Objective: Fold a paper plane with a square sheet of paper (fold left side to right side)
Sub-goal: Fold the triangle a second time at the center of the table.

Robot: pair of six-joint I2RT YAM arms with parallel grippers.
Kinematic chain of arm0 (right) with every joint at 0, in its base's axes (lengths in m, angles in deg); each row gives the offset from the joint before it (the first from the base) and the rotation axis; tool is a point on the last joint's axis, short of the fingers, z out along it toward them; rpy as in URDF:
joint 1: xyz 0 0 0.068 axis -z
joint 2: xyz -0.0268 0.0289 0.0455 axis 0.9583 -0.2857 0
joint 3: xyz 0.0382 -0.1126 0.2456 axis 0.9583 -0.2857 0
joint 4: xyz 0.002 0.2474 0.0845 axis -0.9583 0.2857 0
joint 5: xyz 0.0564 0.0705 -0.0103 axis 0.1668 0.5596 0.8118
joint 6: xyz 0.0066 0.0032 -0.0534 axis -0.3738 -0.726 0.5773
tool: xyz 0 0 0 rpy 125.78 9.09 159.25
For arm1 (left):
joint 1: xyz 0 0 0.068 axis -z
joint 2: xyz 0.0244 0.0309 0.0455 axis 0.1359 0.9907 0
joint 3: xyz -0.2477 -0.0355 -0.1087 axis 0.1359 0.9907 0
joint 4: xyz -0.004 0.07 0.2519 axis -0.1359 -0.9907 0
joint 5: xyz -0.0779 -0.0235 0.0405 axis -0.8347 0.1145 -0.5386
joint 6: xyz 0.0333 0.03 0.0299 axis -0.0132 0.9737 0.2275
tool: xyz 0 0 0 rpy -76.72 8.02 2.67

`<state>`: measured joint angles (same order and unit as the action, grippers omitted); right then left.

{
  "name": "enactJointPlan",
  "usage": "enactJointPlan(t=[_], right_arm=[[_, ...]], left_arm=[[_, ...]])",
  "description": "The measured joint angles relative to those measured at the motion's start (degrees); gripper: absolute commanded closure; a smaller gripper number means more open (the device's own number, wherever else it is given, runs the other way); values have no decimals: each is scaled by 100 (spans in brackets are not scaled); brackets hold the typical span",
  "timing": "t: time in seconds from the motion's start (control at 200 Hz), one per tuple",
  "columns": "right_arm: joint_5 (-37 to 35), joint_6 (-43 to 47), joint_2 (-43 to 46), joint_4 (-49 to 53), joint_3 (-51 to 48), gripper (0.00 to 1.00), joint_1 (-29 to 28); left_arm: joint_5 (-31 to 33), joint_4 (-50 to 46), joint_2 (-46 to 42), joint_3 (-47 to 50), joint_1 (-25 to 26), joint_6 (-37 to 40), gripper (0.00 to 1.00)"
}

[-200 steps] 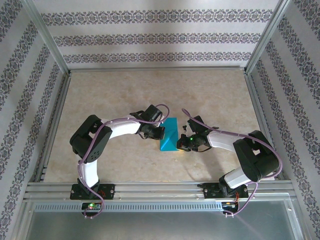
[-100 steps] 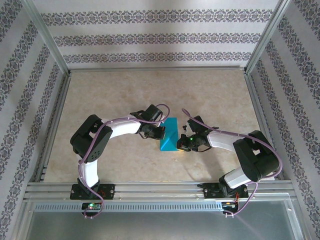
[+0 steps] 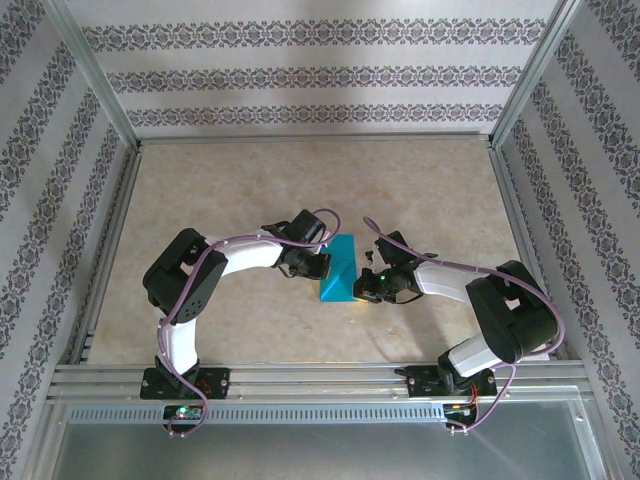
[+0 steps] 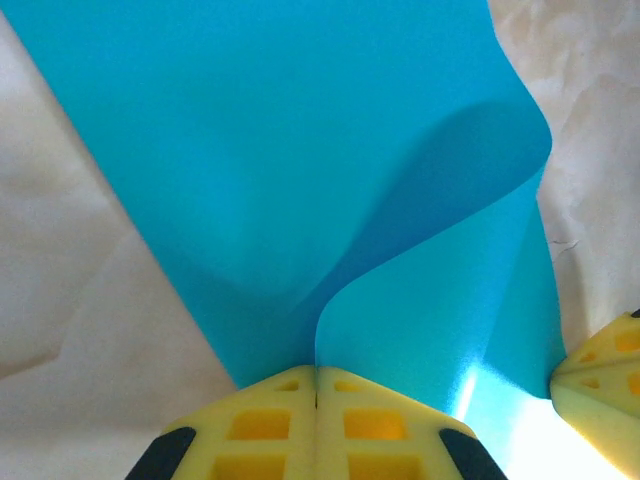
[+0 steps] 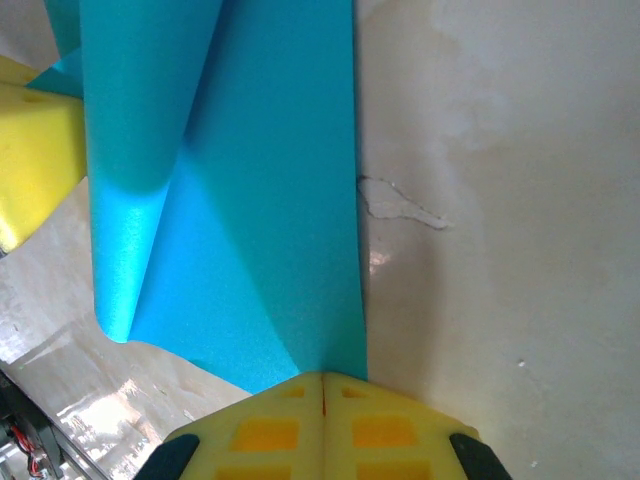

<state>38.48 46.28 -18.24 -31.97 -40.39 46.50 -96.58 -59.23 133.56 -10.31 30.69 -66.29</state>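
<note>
- In the top view the square sheet of paper (image 3: 337, 269) lies near the middle of the table (image 3: 440, 190), a little toward 6 o'clock of centre and between the two arms.
- It reads there as a narrow teal slab, partly doubled over. Its long axis runs from about 12 o'clock to about 6 o'clock, with the far end up at 12.
- The left gripper (image 3: 319, 264) meets the sheet at its 9 o'clock edge. In the left wrist view its yellow fingers (image 4: 262, 425) are pressed together, and the paper (image 4: 250, 150) rises out of the seam between them, so this claw is pinched tight on the sheet.
- From that pinch a flap curls up toward 1 o'clock of the frame, bowed rather than creased flat, and it shades the layer under it.
- The right gripper (image 3: 363, 291) sits at the sheet's 4 to 5 o'clock corner. In the right wrist view its fingers (image 5: 270, 435) are also closed tight, with a corner of the paper (image 5: 260, 200) running into the seam.
- There the sheet's straight edge runs toward 12 o'clock, and a fold line slants off toward 11.
- Each wrist view catches the other claw: a yellow finger (image 4: 603, 372) at 4 o'clock on the left, and one (image 5: 35, 140) at 10 o'clock on the right.
- Bare beige table lies all round the sheet. Patterned walls (image 3: 300, 75) stand at 9, 12 and 3 o'clock, and a metal rail (image 3: 320, 376) at 6.
</note>
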Motion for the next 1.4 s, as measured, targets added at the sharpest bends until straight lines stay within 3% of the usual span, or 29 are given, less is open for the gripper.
enactJointPlan(t=[0.225, 0.385, 0.485, 0.575, 0.69, 1.054, 1.399], right_arm=[[-2, 2, 0, 26, 17, 100, 0], [-26, 17, 61, 140, 35, 86, 0], [-42, 15, 245, 313, 35, 84, 13], [-11, -4, 518, 352, 35, 86, 55], [111, -127, 752, 177, 35, 100, 175], [308, -892, 63, -1268, 151, 100, 72], [304, -1086, -540, -1825, 382, 100, -103]], left_arm=[[0, 0, 4, 0, 0, 9, 100], [0, -9, 35, -46, 0, 11, 100], [2, -9, 42, -55, 0, 13, 100], [2, -13, 44, -59, 0, 17, 100], [2, -13, 44, -59, 0, 28, 100], [2, -13, 52, -63, 0, 31, 100], [2, -13, 52, -63, 0, 31, 100]])
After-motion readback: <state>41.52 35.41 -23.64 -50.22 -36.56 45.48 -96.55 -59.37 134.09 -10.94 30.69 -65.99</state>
